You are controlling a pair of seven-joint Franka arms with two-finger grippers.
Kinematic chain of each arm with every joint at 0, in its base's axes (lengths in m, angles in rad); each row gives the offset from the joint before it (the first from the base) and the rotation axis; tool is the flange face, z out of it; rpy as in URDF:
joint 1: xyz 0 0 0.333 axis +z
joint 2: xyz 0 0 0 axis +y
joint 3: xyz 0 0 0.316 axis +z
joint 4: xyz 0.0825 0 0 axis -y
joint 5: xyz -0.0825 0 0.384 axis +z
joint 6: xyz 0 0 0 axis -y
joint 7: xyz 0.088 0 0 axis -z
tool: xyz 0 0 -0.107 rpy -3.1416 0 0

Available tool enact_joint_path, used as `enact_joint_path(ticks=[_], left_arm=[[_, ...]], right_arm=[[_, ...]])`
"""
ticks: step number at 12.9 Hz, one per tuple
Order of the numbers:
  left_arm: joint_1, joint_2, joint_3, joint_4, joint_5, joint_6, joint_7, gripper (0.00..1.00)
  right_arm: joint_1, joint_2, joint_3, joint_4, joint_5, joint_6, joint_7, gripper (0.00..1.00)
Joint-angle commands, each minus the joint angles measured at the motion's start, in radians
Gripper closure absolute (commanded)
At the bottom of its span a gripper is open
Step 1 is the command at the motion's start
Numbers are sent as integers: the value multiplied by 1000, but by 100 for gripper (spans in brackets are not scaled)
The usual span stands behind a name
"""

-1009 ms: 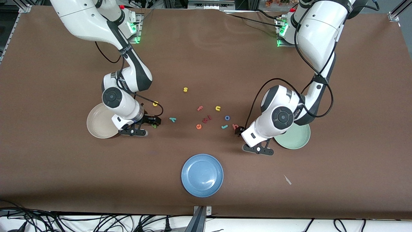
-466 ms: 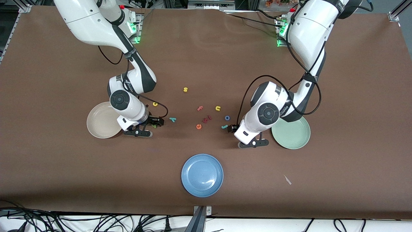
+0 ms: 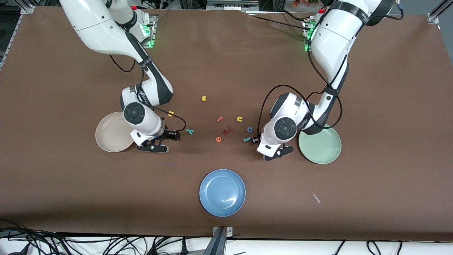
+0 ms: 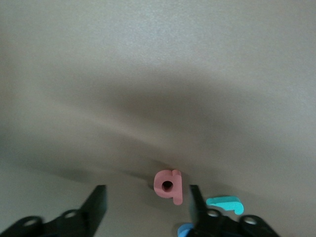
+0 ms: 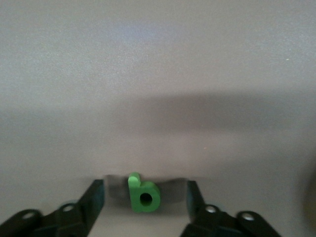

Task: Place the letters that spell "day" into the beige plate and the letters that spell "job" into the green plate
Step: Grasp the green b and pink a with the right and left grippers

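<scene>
My left gripper (image 4: pixel 146 205) is down at the table beside the green plate (image 3: pixel 320 146), open, with the red-pink b (image 4: pixel 168 186) lying between its fingers, close to one finger (image 4: pixel 196 200). The teal j (image 3: pixel 247 139) and blue o (image 3: pixel 250 129) lie just next to it. My right gripper (image 5: pixel 143 199) is down beside the beige plate (image 3: pixel 113 136), open, straddling the green stemmed letter (image 5: pixel 143 193) without touching it. The teal y (image 3: pixel 190 131) and the yellow round letter (image 3: pixel 171 113) lie near that gripper. Both plates hold nothing.
A blue plate (image 3: pixel 222 192) sits nearer the front camera, mid-table. A yellow s (image 3: pixel 204 98), pink f (image 3: pixel 219 119), yellow u (image 3: pixel 239 119), orange e (image 3: pixel 218 139) and small pink letters (image 3: pixel 228 130) lie scattered between the two grippers. A white scrap (image 3: pixel 316 197) lies near the front.
The left gripper slid from beside the b to over it, hiding it in the front view. The right gripper shifted slightly onto the green letter. Both pairs of fingers have narrowed.
</scene>
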Motion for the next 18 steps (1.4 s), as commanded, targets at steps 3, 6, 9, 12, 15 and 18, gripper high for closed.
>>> enact_joint_path(ticks=[3,6,9,12,15,18], left_arm=[[-28,5,14,15,-6,3,-47,43],[-53,22,14,18,-8,5,-46,43],[-51,33,17,18,-6,38,-34,43],[-51,34,19,21,-6,43,-30,43],[-51,36,21,21,6,45,-29,51],[-53,36,19,20,40,57,-38,75]], right_arm=[[3,16,-1,26,-21,-9,12,40],[3,25,-1,27,-21,-9,15,49],[3,27,-1,26,-20,-9,15,60],[3,30,-1,26,-15,-7,19,66],[3,32,-1,26,-17,-7,19,68],[3,32,-1,26,-14,-6,19,74]])
